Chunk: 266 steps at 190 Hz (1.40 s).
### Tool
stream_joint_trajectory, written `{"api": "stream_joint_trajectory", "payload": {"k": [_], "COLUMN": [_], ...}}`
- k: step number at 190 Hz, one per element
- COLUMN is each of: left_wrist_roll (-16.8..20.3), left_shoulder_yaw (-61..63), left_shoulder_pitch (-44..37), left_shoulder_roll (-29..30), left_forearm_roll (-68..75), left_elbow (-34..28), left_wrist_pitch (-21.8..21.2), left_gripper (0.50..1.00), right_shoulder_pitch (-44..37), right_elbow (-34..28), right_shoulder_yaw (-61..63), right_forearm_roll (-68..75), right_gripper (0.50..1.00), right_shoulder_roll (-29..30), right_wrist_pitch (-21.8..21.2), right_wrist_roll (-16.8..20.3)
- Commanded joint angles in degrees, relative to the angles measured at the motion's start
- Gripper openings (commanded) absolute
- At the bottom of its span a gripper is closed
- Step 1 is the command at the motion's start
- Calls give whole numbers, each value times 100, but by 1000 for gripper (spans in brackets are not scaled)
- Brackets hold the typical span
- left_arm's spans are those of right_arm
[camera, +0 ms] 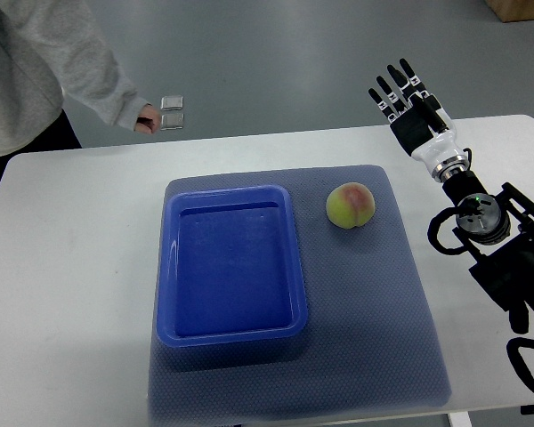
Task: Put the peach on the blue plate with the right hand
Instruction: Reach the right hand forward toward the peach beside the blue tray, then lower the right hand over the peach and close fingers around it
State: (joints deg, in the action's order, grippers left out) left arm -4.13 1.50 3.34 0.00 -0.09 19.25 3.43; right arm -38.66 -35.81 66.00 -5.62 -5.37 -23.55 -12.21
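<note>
A yellow-green peach with a red blush lies on the grey-blue mat, just right of the blue plate, a deep rectangular tray with nothing in it. My right hand hovers past the table's far right edge, up and to the right of the peach, well apart from it. Its black fingers are spread straight and hold nothing. The left arm does not show.
The mat lies on a white table. At the far left a person in a grey sleeve stands by the table edge, hand empty.
</note>
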Motion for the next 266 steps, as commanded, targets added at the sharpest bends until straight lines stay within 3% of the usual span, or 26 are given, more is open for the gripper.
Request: {"api": "stream_joint_trajectory", "payload": {"k": [1,79,126,164,174,175,185,195,196,204,217,218,220,240,266], "left_wrist_roll": [0,0,0,0,0,0,0,0,0,0,0,0,9,9,0], "left_shoulder_yaw": [-1,-1,8,-1,-1,8,-1,-1,-1,-1,-1,-1,-1,-9,-9], "left_shoulder_pitch": [0,0,0,0,0,0,0,0,0,0,0,0,0,0,0], "left_shoulder_roll": [0,0,0,0,0,0,0,0,0,0,0,0,0,0,0], "left_forearm_roll": [0,0,0,0,0,0,0,0,9,0,9,9,9,9,0], "left_elbow": [0,0,17,26,26,35,35,35,44,44,44,44,44,44,44], "left_wrist_pitch": [0,0,0,0,0,9,9,9,9,9,9,9,0,9,9], "left_gripper": [1000,1000,1000,1000,1000,1000,1000,1000,1000,1000,1000,1000,1000,1000,1000], "right_shoulder_pitch": [-1,-142,-651,-1635,-1636,-1862,-2119,-2119,-2328,-2462,-2506,-2610,-2655,-2945,-2954], "right_elbow": [-5,-5,-67,-330,-330,-391,-480,-480,-654,-884,-1034,-1390,-1490,-1684,-1684], "right_shoulder_yaw": [0,-17,-738,-2073,-2074,-2422,-2847,-2847,-3274,-3567,-3682,-3961,-4051,-4745,-5027], "right_forearm_roll": [0,-79,-528,-2908,-2910,-3614,-4341,-4342,-4856,-5124,-5168,-5255,-5282,-5546,-5845], "right_gripper": [930,930,930,930,930,930,930,930,932,930,930,932,932,930,930], "right_shoulder_roll": [1,1,-377,-931,-931,-1070,-1159,-1160,-1281,-1467,-1546,-1703,-1722,-1722,-1696], "right_wrist_pitch": [0,-9,-79,-202,-202,-394,-650,-650,-911,-1145,-1145,-1145,-1145,-1145,-1145], "right_wrist_roll": [-1,26,43,43,43,61,70,70,122,228,289,489,561,1212,1441]}}
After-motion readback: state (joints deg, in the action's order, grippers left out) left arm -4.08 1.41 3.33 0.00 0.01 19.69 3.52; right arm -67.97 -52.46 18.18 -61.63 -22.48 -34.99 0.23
